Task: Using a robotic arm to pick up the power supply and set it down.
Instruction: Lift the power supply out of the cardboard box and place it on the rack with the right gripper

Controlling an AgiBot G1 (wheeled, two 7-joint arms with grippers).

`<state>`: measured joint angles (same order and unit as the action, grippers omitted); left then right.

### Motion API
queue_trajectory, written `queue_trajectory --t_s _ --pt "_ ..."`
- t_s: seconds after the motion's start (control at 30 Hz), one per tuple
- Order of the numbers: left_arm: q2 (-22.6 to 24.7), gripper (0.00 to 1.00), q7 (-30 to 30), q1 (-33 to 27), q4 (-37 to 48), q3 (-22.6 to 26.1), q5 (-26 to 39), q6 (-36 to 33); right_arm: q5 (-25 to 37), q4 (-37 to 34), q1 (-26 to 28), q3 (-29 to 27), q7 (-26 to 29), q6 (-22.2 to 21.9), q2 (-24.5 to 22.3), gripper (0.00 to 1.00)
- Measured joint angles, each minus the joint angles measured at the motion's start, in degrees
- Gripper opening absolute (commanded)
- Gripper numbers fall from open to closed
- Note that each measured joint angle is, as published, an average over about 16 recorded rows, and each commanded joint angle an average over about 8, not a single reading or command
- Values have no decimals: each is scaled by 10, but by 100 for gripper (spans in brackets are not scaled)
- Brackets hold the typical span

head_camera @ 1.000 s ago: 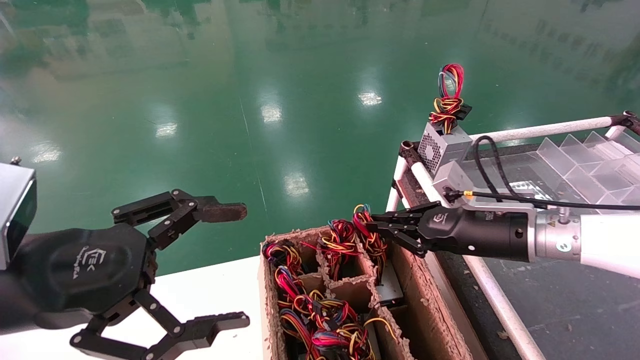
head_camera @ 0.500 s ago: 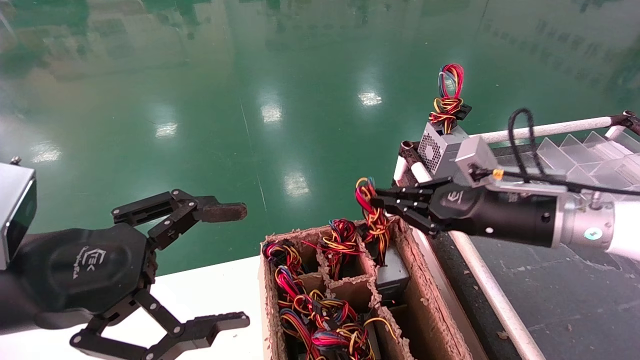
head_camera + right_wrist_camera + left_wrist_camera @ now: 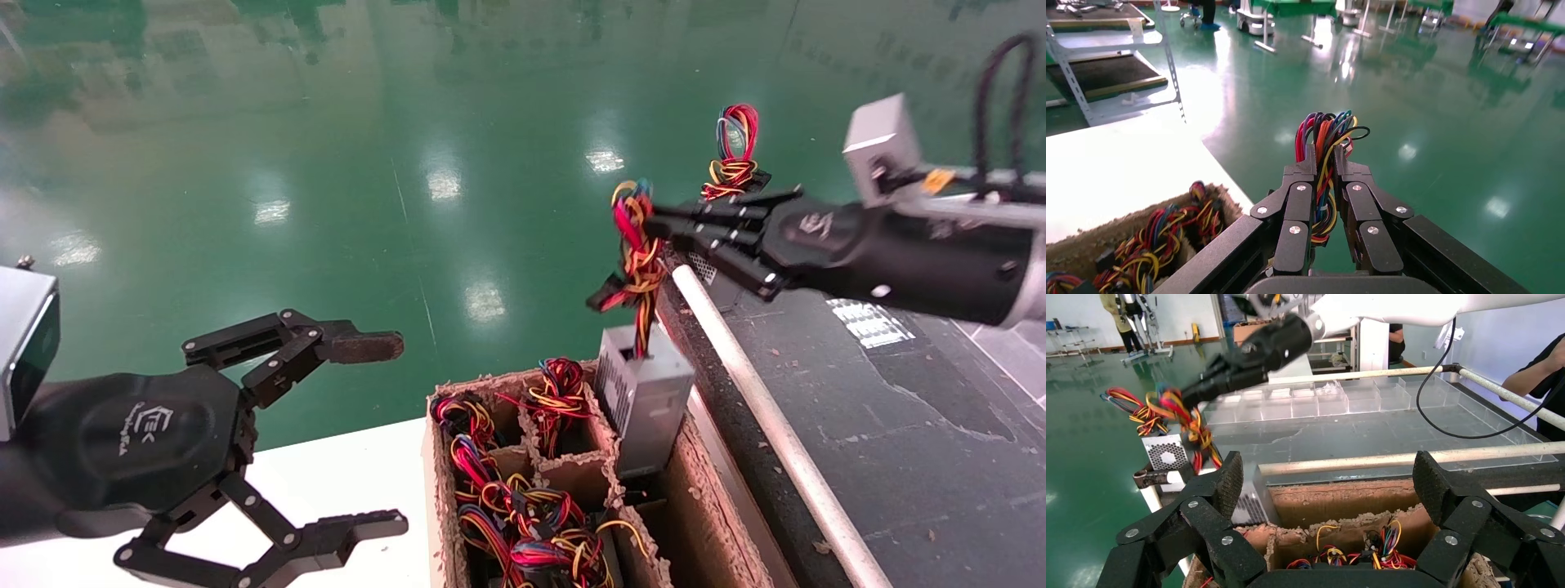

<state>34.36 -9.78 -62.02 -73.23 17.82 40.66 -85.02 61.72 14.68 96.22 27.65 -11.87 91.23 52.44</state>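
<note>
R pincer is clamped on the wire bundle of the power supply; the R wrist view shows both fingers pinching the red/yellow/black strands between them.

Change vs 1 s ago: then the pincer was low at the carton's rim w/ the bundle and the box sat deep in its cell. 0.5 s ago the box had started up. Now the arm is much higher and further back, and the silver-grey box hangs by its wires, most of its body above the cardboard carton, lower end apparently in or at the far-R cell. It hangs a bit tilted, beside the white rail of the R-side cart.

Meaning: pick-up looks nearly done, my read, w/ extraction almost complete and set-down not yet begun. Hold is on wires only, so the box may swing or the strands may slip; clearing the carton wall before any sideways move seems wise.

A 2nd like box w/ the tall red loop stands on the cart's far corner, partly hidden behind the R arm.

L pincer sits wide open, holding nothing, over the white tabletop L of the carton; unmoved across all 3 head frames, idle. Other cells of the carton hold more wire bundles.
</note>
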Motion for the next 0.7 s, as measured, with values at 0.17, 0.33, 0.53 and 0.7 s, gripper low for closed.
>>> queue_trajectory --t_s 0.17,0.33,0.53,0.7 --pt "0 100 0 0 0 0 0 0 -33 65 -8 -3 26 -3 -34 0" --pt "0 100 0 0 0 0 0 0 -66 127 -20 -7 51 -9 -70 0" --pt "0 100 0 0 0 0 0 0 -94 183 -34 -16 71 -23 -109 0" --pt "0 100 0 0 0 0 0 0 -107 211 -46 -25 80 -41 -136 0"
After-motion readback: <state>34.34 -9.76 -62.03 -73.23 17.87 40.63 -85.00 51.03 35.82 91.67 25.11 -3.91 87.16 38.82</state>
